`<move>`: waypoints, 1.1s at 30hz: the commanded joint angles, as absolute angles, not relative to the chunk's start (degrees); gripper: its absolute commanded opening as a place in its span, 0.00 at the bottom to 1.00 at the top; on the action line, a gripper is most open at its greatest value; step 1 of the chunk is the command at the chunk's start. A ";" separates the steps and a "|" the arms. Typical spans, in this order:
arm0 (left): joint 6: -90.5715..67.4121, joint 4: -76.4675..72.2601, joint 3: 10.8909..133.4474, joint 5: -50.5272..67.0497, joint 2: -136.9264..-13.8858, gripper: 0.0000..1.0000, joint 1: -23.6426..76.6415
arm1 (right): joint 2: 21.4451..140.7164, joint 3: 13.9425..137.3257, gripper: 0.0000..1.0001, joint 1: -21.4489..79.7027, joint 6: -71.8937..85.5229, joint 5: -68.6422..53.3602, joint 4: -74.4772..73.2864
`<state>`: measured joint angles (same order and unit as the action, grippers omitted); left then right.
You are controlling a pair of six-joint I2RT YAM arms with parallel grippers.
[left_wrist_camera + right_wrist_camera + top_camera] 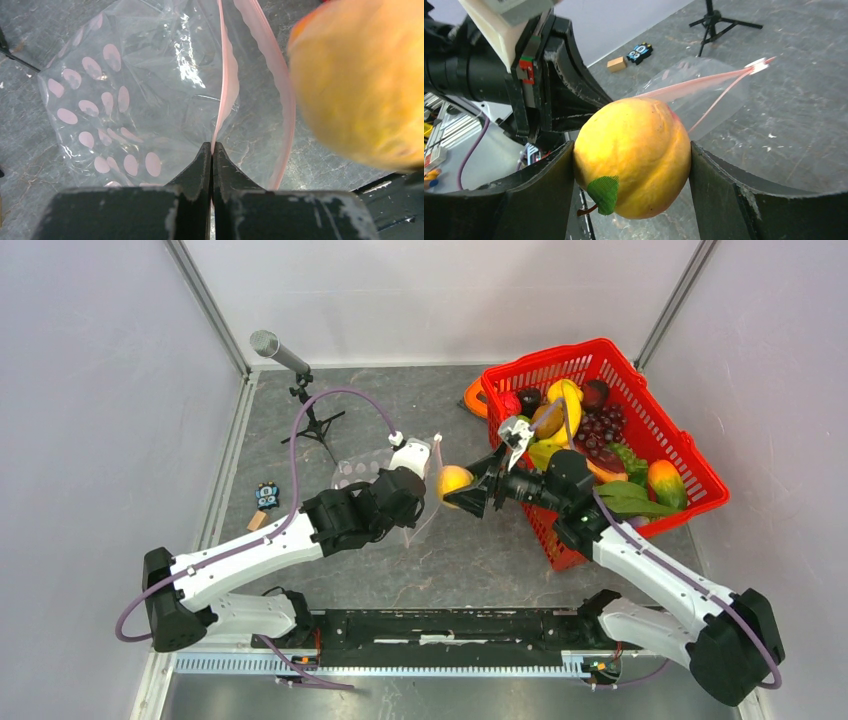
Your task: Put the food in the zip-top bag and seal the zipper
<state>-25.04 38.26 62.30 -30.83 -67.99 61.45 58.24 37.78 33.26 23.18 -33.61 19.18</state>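
Observation:
The clear zip-top bag (150,95) with pale pink dots hangs lifted, its mouth spread open. My left gripper (212,146) is shut on one side of the pink zipper (226,85); the other zipper lip (280,90) curves away to the right. My right gripper (631,150) is shut on a yellow-orange toy fruit with a green leaf (634,155), held just right of the bag's mouth (453,481). In the top view the left gripper (425,480) and the right gripper (452,490) nearly face each other. More toy food (590,430) lies in the red basket.
The red mesh basket (690,455) stands at the right, tilted, beside my right arm. A flat orange ring (474,398) lies by its back-left corner. A microphone on a small tripod (300,390) stands at the back left. Small blocks (264,502) lie on the left.

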 commanded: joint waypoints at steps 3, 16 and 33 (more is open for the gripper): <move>-27.41 34.45 64.25 -28.15 -67.45 0.02 61.17 | 60.10 37.55 0.52 37.33 21.82 -34.63 24.39; -28.56 33.66 63.91 -27.39 -65.39 0.02 61.16 | 63.81 38.56 0.53 40.34 12.40 -23.51 14.10; -26.54 32.17 63.55 -22.23 -65.05 0.02 61.13 | 66.79 44.06 0.59 44.08 10.57 -16.75 11.67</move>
